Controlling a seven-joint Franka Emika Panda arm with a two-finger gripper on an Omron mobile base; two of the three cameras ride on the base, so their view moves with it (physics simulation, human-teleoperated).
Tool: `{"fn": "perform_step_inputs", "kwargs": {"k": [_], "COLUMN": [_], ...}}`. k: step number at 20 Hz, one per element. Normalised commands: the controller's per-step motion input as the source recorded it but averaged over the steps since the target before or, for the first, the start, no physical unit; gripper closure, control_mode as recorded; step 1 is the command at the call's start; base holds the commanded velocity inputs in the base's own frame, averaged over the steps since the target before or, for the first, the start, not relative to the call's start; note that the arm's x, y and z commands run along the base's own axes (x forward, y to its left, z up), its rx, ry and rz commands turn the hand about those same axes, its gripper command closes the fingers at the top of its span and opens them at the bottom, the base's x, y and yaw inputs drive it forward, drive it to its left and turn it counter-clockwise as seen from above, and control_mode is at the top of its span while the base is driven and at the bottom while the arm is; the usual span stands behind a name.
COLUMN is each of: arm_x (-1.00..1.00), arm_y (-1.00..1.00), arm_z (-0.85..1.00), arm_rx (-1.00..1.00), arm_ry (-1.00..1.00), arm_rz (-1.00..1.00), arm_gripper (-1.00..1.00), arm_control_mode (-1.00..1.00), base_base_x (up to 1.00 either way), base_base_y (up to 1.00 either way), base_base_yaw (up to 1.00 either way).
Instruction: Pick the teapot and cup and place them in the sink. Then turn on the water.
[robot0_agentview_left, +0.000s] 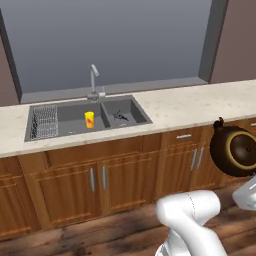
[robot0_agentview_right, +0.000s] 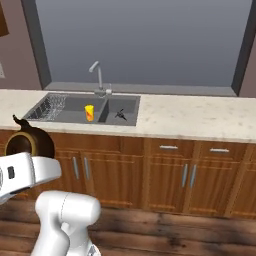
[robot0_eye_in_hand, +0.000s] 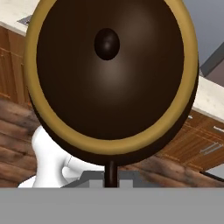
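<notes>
The dark-brown teapot (robot0_agentview_left: 234, 149) hangs in the air in front of the lower cabinets, well right of the sink (robot0_agentview_left: 70, 125), its gold-rimmed top turned toward the camera. In the hand view the teapot (robot0_eye_in_hand: 109, 74) looms close, and my gripper (robot0_eye_in_hand: 111, 177) is shut on its thin dark handle just below. From the right base view the teapot (robot0_agentview_right: 29, 142) sits above my white hand, left of and below the sink (robot0_agentview_right: 75, 107). The yellow cup (robot0_agentview_left: 89, 119) (robot0_agentview_right: 89, 112) stands upright in the left basin. No water falls from the faucet (robot0_agentview_left: 93, 80) (robot0_agentview_right: 99, 75).
A wire rack (robot0_agentview_left: 45, 121) fills the sink's left end. A small dark object (robot0_agentview_left: 120, 116) lies in the right basin. The pale stone counter (robot0_agentview_left: 200, 102) runs right of the sink. Wooden cabinet doors and drawers (robot0_agentview_right: 170, 170) stand below, over a wood floor.
</notes>
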Motion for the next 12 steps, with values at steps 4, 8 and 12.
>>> {"fn": "perform_step_inputs", "kwargs": {"k": [4, 8, 12], "arm_x": [0.00, 0.00, 0.00], "arm_y": [0.00, 0.00, 0.00], "arm_z": [0.00, 0.00, 0.00], "arm_rx": [0.00, 0.00, 0.00], "arm_ry": [0.00, 0.00, 0.00], "arm_rz": [0.00, 0.00, 0.00], "arm_gripper": [1.00, 1.00, 1.00], "arm_control_mode": [1.00, 1.00, 1.00], "base_base_x": [0.62, 0.64, 0.53], "base_base_y": [0.26, 0.34, 0.55], "base_base_yaw": [0.00, 0.00, 0.00]}}
